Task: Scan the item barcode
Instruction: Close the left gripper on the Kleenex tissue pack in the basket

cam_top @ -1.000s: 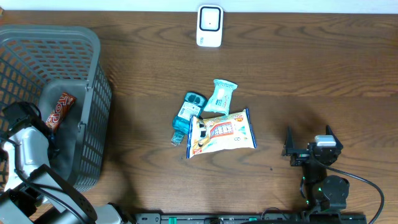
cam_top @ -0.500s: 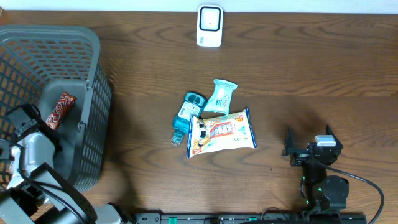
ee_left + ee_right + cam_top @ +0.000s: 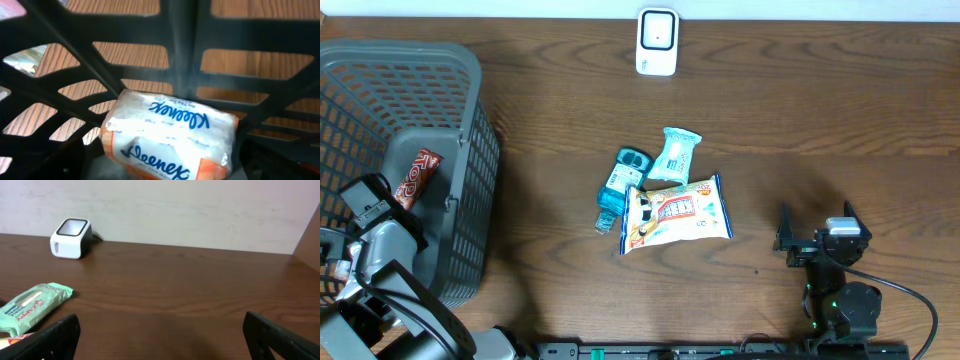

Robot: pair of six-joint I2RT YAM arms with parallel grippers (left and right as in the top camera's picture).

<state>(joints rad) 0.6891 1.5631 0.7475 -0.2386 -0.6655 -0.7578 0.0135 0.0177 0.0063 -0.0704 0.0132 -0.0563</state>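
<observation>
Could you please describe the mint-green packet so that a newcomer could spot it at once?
Right of the grey basket, three items cluster in the middle of the wooden table. The mint-green packet is the one farthest back, nearest the white scanner. It is small and pale green, unlike the teal bottle beside it and the larger white-and-yellow snack bag in front.

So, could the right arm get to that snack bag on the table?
Probably yes: the right end effector is open and only bare table lies between it and the snack bag.
</observation>
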